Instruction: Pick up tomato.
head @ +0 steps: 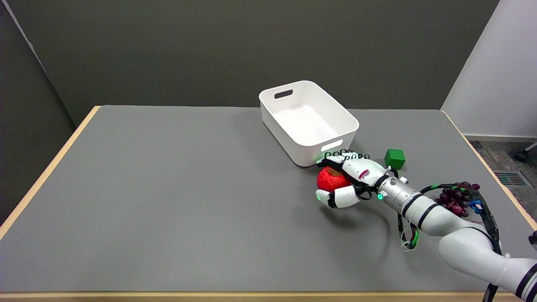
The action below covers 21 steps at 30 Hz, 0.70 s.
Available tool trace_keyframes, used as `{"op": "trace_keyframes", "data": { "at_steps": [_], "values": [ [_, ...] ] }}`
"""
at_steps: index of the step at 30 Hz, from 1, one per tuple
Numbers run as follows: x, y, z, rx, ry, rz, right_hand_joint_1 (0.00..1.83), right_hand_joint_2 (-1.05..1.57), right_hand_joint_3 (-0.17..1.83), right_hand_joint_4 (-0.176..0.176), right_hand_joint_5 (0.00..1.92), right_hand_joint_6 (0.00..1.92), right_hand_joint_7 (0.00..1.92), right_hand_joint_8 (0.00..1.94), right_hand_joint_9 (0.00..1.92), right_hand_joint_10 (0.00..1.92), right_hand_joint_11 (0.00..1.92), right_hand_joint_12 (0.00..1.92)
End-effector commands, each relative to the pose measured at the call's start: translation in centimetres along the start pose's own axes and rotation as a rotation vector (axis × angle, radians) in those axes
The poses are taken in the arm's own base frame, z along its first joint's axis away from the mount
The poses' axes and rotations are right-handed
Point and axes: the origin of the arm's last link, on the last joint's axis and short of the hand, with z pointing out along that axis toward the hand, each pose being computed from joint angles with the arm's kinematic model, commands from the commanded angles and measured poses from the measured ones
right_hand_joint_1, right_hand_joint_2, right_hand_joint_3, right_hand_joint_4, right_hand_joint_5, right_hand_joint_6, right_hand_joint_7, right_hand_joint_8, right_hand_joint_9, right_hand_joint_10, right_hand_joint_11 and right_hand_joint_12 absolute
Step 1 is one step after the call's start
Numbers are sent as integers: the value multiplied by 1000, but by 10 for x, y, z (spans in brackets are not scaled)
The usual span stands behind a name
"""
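The red tomato (331, 179) is held just above the grey table (168, 201), just in front of the white bin's near corner. My right hand (350, 178) has come down with it in its grip. The fingers (337, 158) reach along the tomato's far side and the thumb (335, 197) lies along its near side, so the tomato sits between them. The fingers and thumb are closed on it and hold it. The tomato's right part is hidden by the palm.
A white bin (308, 119) stands empty right behind the hand. A green cube (394, 158) sits to the right of the hand. A bunch of dark grapes (455, 197) lies partly behind the forearm, near the table's right edge.
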Motion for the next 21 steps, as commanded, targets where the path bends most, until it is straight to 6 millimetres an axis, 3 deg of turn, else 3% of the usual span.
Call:
{"op": "trace_keyframes", "data": {
  "at_steps": [1,4,7,15,17,21],
  "values": [
    [-5,8,1,-21,3,-21,607,584,944,54,234,476,258,360,149,708,116,1297],
    [-4,7,0,-15,23,-41,767,622,947,50,266,491,376,404,285,858,277,1465],
    [-3,6,1,-12,34,-48,893,673,958,51,337,646,490,525,435,1020,445,1628],
    [6,4,2,-2,94,-50,950,807,917,64,430,1044,691,948,682,1284,597,1726],
    [15,1,4,9,131,-51,1136,1202,207,-84,505,1596,785,1394,722,1328,613,1817],
    [49,-9,4,54,270,-110,1146,1241,82,-59,575,1523,806,1406,806,1345,566,1861]
  ]
}}
